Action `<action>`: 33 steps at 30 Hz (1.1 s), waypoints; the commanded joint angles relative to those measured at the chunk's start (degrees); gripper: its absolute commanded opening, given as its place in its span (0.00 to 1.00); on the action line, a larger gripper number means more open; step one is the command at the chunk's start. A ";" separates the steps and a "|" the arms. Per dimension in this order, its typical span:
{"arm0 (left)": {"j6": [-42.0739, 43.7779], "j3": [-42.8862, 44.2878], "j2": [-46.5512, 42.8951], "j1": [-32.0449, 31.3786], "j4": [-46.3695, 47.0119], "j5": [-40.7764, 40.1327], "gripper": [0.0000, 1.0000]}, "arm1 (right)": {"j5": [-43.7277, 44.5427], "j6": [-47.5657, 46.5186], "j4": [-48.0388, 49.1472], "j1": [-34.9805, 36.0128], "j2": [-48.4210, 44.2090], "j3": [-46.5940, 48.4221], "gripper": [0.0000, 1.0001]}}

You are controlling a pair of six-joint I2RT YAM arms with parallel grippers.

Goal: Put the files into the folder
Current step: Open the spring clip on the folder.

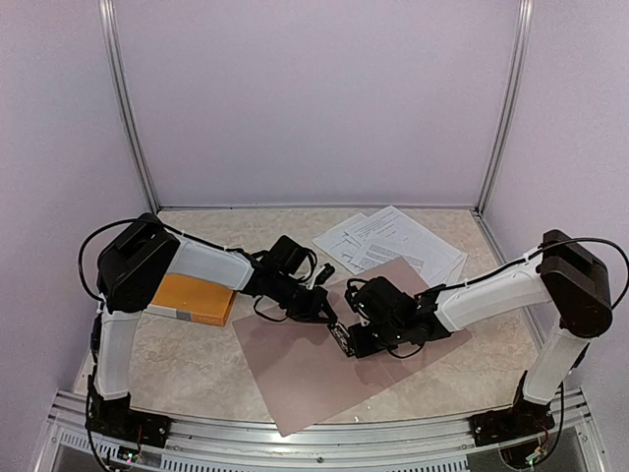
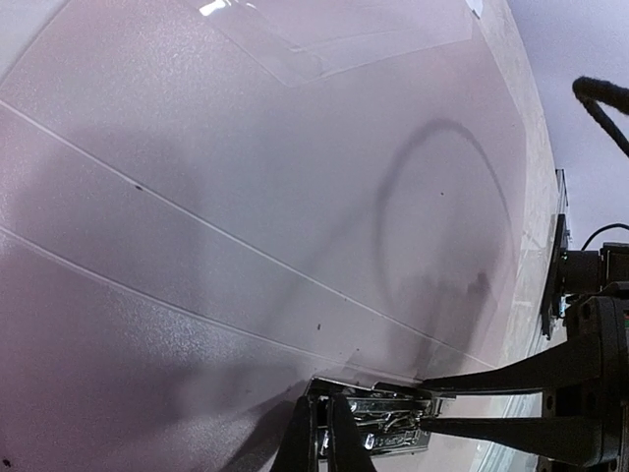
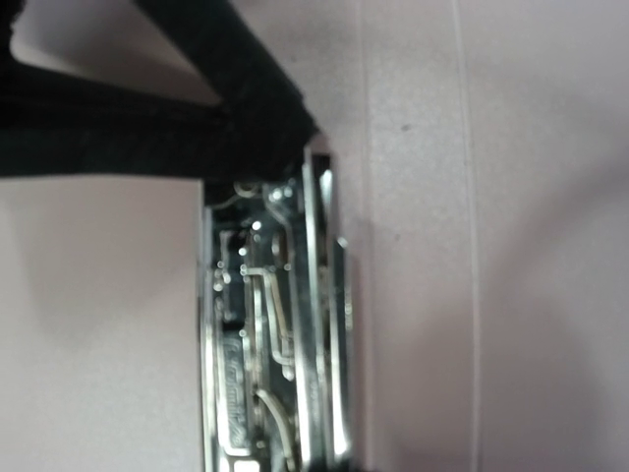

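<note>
- your left gripper (image 2: pixel 429 403) sits at one end of the metal clip (image 2: pixel 383 433). the fingers are shut against each other there, w/ no gap visible.
- your right gripper (image 3: pixel 300 133) is at the clip's other end. the fingertips are slightly apart there, with the clip's end between them, but the wrist view is too blurred, so can't tell if it's pinching or just touching.
- step in hand, i'd say: opening the clip so sheets can go under it. use one arm as an anchor and let the other lift the lever only. don't pull sideways, since the folder (image 1: pixel 295 369) lies open and flat and looks likely to slide on the table (image 1: pixel 177 364).
- both grippers are nearly touching, so move one arm at a time.
- the files (image 1: pixel 393 236) are loose and fanned out at the back right, beyond the right gripper and well apart from both sets of fingers. their near edge sits by the folder's far corner, maybe tucked under it.
- an orange box (image 1: pixel 192 298) lies under the left arm, beside the folder. watch the elbow there.
</note>
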 commanded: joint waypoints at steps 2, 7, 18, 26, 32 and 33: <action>2.06 -7.69 4.51 -2.41 -20.15 0.80 0.00 | 12.27 3.02 -12.74 -4.25 5.10 -4.12 0.02; 2.32 -8.64 3.63 -2.58 -20.54 0.29 0.00 | 12.28 3.18 -12.76 -4.20 4.86 -4.21 0.02; 1.97 -4.48 -0.21 -3.40 -21.67 0.08 0.00 | 12.04 2.75 -12.63 -4.29 4.82 -3.86 0.03; 1.62 -2.40 -2.76 -3.50 -22.33 -0.16 0.00 | 11.83 2.29 -12.59 -4.24 4.39 -3.64 0.03; 1.62 3.13 -3.40 -3.80 -22.64 -0.51 0.00 | 11.19 0.23 -11.35 -3.94 1.51 -2.75 0.06; 1.62 4.20 -3.41 -3.89 -22.68 -0.53 0.00 | 10.83 -0.21 -10.77 -3.97 0.84 -2.65 0.08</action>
